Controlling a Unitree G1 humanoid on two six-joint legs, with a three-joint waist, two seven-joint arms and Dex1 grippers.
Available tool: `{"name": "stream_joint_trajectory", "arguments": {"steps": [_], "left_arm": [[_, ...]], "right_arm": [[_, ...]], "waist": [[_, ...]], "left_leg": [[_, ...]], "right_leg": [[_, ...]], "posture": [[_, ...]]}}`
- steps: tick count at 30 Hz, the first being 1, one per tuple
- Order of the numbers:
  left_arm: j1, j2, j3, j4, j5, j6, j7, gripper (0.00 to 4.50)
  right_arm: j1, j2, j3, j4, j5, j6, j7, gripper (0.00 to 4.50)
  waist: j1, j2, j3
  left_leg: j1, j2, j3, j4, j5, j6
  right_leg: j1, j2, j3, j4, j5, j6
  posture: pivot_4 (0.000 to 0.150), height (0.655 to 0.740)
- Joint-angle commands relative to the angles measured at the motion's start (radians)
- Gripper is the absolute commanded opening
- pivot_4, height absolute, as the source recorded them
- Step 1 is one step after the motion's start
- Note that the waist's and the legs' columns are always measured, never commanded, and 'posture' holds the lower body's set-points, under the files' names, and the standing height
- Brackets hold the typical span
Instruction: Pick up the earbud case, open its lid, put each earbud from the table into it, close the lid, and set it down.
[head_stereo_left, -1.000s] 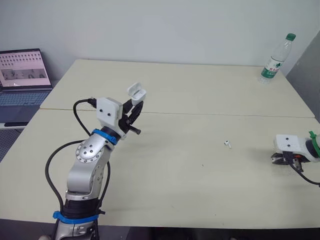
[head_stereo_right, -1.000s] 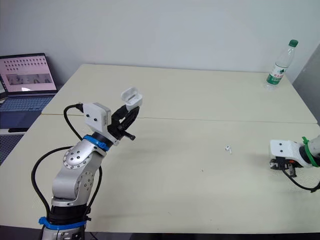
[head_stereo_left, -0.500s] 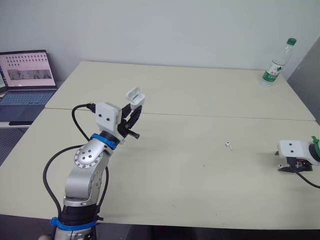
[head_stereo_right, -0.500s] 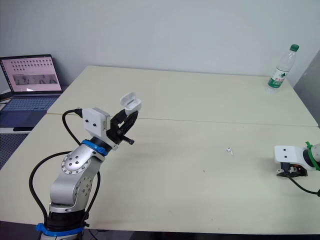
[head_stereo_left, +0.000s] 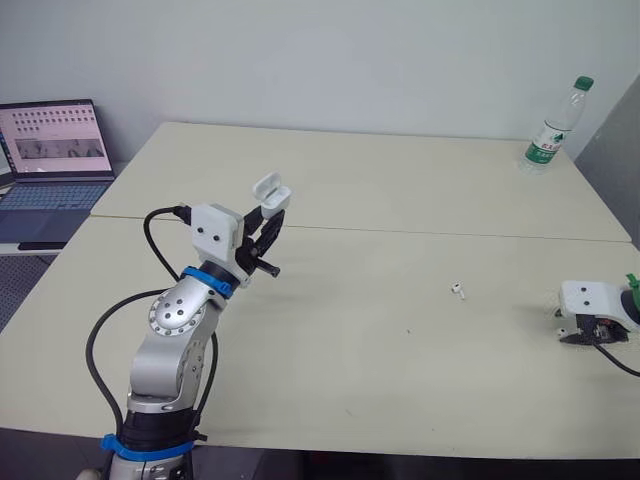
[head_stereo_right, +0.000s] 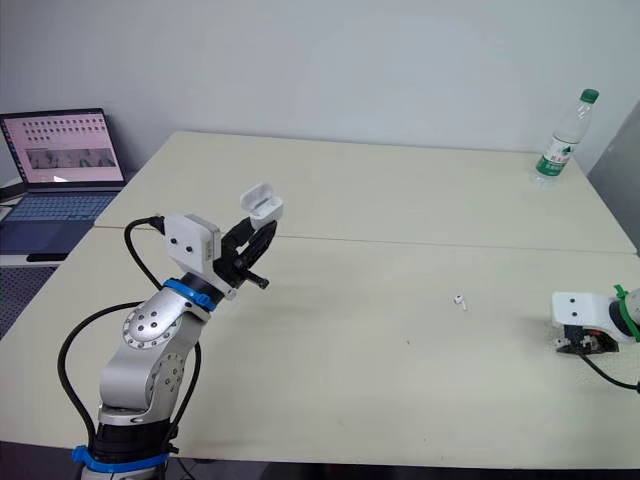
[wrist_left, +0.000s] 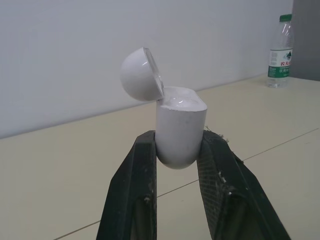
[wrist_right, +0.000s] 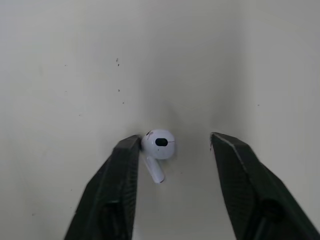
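The left gripper (head_stereo_left: 263, 235) is raised above the counter (head_stereo_left: 400, 190) on the robot's left side. Its two black fingers (wrist_left: 135, 195) are clamped against the lower half of the white earbud case (wrist_left: 181, 125), which stands upright between them. The case's lid (wrist_left: 140, 75) is swung open and tilts back on its hinge, leaving the top of the case exposed; what lies inside cannot be made out.

The right gripper (wrist_right: 175, 144) is low over the counter near its right edge, well apart from the left arm. Its fingers (wrist_right: 120, 190) are spread wide and hold nothing. One white earbud (wrist_right: 159, 144) lies on the counter between them, touching the inner tip of one finger, with a clear gap to the other.

A second earbud (head_stereo_left: 456, 290) lies on the counter between the two arms, closer to the right gripper. A water bottle (head_stereo_left: 551, 128) stands at the far right corner, and an open laptop (head_stereo_left: 55, 150) sits off the counter's left side.
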Motion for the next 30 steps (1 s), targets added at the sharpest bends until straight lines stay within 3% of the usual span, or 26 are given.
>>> {"name": "stream_joint_trajectory", "arguments": {"steps": [1, 3, 7, 10, 13, 16, 20, 24, 30], "left_arm": [[-0.020, 0.001, 0.005, -0.029, 0.002, -0.014, 0.009, 0.75], [-0.020, 0.004, 0.009, -0.027, 0.000, -0.015, 0.007, 0.75], [-0.023, 0.004, 0.005, -0.024, 0.002, -0.016, 0.007, 0.75], [-0.027, 0.001, 0.000, -0.020, 0.004, -0.018, 0.005, 0.75], [-0.030, 0.001, -0.002, -0.018, 0.003, -0.019, 0.004, 0.75], [-0.031, -0.013, -0.015, -0.021, 0.000, -0.015, 0.009, 0.75], [-0.043, -0.024, -0.023, -0.011, 0.001, -0.013, 0.011, 0.75], [-0.072, -0.030, -0.025, 0.021, 0.004, -0.016, 0.015, 0.75], [-0.124, -0.043, -0.031, 0.044, 0.003, -0.007, 0.034, 0.75]], "right_arm": [[0.007, 0.012, 0.010, 0.014, -0.036, 0.022, -0.011, 0.94], [0.006, 0.017, 0.007, 0.011, -0.032, 0.031, -0.007, 0.40], [0.001, 0.048, -0.007, -0.019, 0.004, 0.065, 0.020, 0.40], [0.004, 0.107, -0.059, -0.151, 0.116, 0.277, 0.081, 0.40], [-0.032, 0.206, -0.131, -0.353, 0.273, 0.616, 0.084, 0.40], [-0.133, 0.413, -0.254, -0.534, 0.455, 0.896, -0.102, 0.40], [-0.253, 0.711, -0.407, -0.703, 0.634, 1.102, -0.411, 0.40], [-0.295, 0.953, -0.425, -0.821, 0.703, 1.130, -0.629, 0.40], [-0.250, 1.111, -0.325, -0.885, 0.685, 0.987, -0.724, 0.40]], "waist": [[-0.001, 0.000, 0.000], [-0.002, -0.001, -0.001], [-0.002, -0.004, -0.002], [-0.008, -0.006, -0.003], [-0.027, -0.005, -0.003], [-0.030, 0.000, 0.000], [-0.023, 0.003, 0.002], [0.001, 0.003, 0.001], [0.015, 0.003, 0.001]], "left_leg": [[0.000, 0.000, 0.001, 0.000, 0.000, 0.000], [0.001, 0.000, 0.001, 0.001, 0.000, 0.000], [0.001, 0.001, 0.001, 0.000, 0.000, 0.000], [0.001, 0.001, 0.001, 0.000, 0.000, 0.000], [0.002, 0.003, 0.001, -0.001, 0.000, 0.000], [0.002, 0.003, -0.001, -0.002, 0.000, 0.000], [-0.003, 0.002, -0.005, -0.002, 0.000, -0.001], [-0.015, 0.001, -0.010, -0.002, 0.000, -0.002], [-0.031, -0.003, -0.009, 0.000, -0.001, -0.002]], "right_leg": [[0.000, 0.000, 0.000, 0.000, 0.000, 0.000], [0.000, 0.000, 0.000, 0.000, 0.000, 0.001], [0.001, 0.000, 0.000, 0.000, 0.000, 0.001], [0.001, 0.000, 0.000, 0.000, 0.000, 0.000], [0.000, 0.002, 0.000, 0.001, 0.000, 0.000], [-0.001, 0.002, -0.001, 0.003, -0.001, -0.001], [-0.004, 0.003, -0.003, 0.003, -0.001, -0.001], [-0.012, 0.002, -0.008, 0.002, 0.000, -0.002], [-0.027, -0.004, -0.008, 0.002, 0.001, 0.000]], "posture": [[0.150, 0.7400], [0.150, 0.7400], [0.150, 0.7400], [0.150, 0.7400], [0.150, 0.7400], [0.150, 0.7400], [0.150, 0.7400], [0.150, 0.7400], [0.150, 0.7400]]}}
